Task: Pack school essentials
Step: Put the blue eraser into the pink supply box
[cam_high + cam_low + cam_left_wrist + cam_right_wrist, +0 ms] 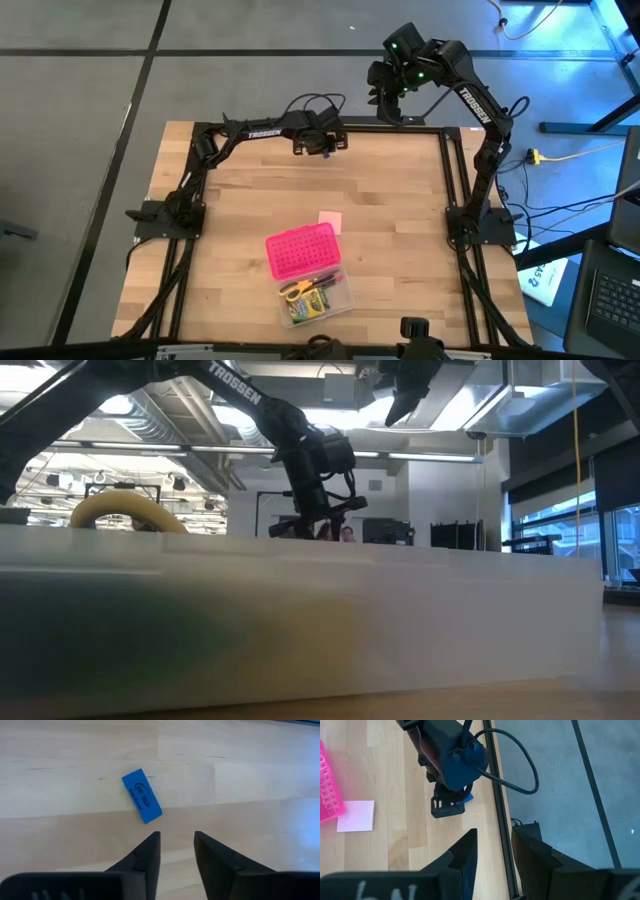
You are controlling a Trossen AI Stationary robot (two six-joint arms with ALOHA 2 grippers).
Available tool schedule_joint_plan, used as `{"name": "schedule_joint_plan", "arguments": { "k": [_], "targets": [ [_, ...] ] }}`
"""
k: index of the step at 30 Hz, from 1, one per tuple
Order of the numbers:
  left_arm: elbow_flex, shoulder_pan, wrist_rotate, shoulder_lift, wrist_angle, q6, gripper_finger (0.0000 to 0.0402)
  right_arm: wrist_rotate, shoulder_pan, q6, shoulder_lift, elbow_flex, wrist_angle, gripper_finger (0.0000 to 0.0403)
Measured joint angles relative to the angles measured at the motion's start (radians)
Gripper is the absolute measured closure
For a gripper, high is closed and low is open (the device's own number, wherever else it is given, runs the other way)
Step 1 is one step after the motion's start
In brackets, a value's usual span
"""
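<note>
At the upper middle of the worktop (400, 230), the left gripper (176, 845) hovers over the eraser (142, 795), fingers a narrow gap apart, empty. The eraser lies flat and skewed: small, light, rubbery, likely easy to nudge; best pinched across its short sides. The right gripper (492, 847) waits beyond the upper edge, slightly parted, holding nothing. The pad (330, 221) lies by the pink box (303, 250).

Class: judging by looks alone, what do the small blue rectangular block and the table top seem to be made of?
Small blue rectangular block: probably rubber or soft plastic, matte, with darker printed lettering; likely an eraser. Table top: pale wood, smooth finish, with visible grain and plank seams.
</note>
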Motion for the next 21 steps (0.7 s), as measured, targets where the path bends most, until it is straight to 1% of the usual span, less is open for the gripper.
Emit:
{"name": "schedule_joint_plan", "arguments": {
  "k": [2,5,11,16,21],
  "targets": [
    [0.0,-0.002,-0.013,0.0,0.0,-0.016,0.0274,0.0,0.0,0.0,0.0,0.0,0.0,0.028],
    [0.0,-0.003,-0.042,0.0,0.0,-0.09,0.0251,0.0,0.0,0.0,0.0,0.0,0.0,0.028],
    [0.0,-0.003,-0.045,0.002,-0.004,-0.212,0.0209,0.0,0.0,0.0,0.0,0.0,0.001,0.028],
    [0.0,-0.009,-0.038,0.038,-0.003,-0.245,0.02,0.0,0.0,0.0,0.0,0.0,0.011,0.028],
    [0.0,-0.002,-0.001,0.074,0.004,-0.343,0.02,0.0,0.0,0.0,0.0,0.0,0.037,0.028]
  ]
}}
